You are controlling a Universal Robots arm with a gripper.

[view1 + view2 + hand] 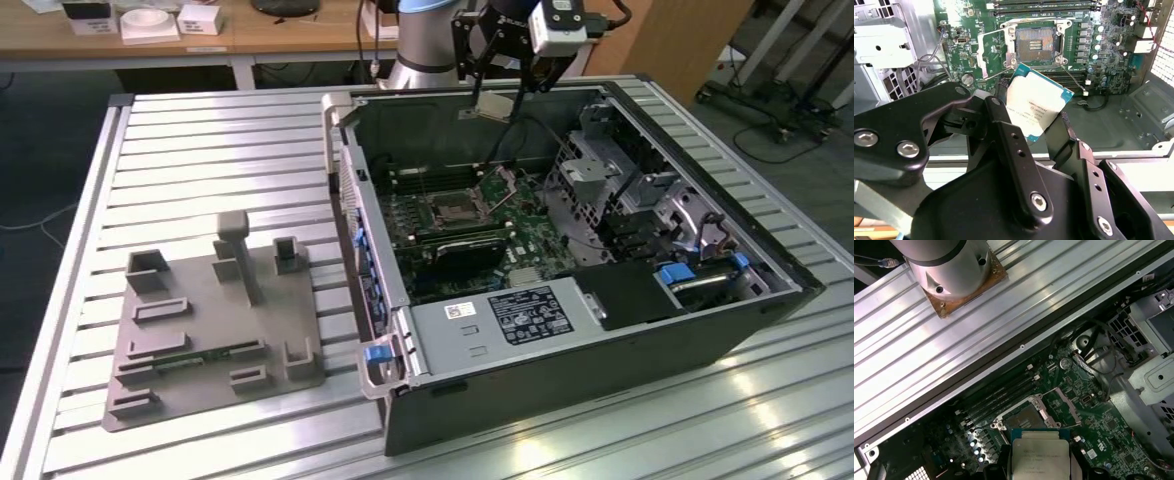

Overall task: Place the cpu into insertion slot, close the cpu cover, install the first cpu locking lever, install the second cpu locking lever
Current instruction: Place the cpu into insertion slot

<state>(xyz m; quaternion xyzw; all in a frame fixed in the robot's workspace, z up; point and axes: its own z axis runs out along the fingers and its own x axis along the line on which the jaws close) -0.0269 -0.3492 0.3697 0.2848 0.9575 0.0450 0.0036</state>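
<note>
My gripper hangs above the rear of the open computer case, shut on the cpu. In the second wrist view the cpu, a silvery square chip, sits tilted between the two black fingers. The insertion slot lies uncovered on the green motherboard, lower than the chip and apart from it. The cpu cover, a silver frame plate, stands swung open beside the slot. The first wrist view shows the cpu close to the slot, with the cover raised beside it.
A silver-grey power-supply box fills the case's near end. A metal drive cage stands along the exterior view's right. Long memory slots flank the socket. A grey fixture tray rests on the slatted table. The arm's base is behind the case.
</note>
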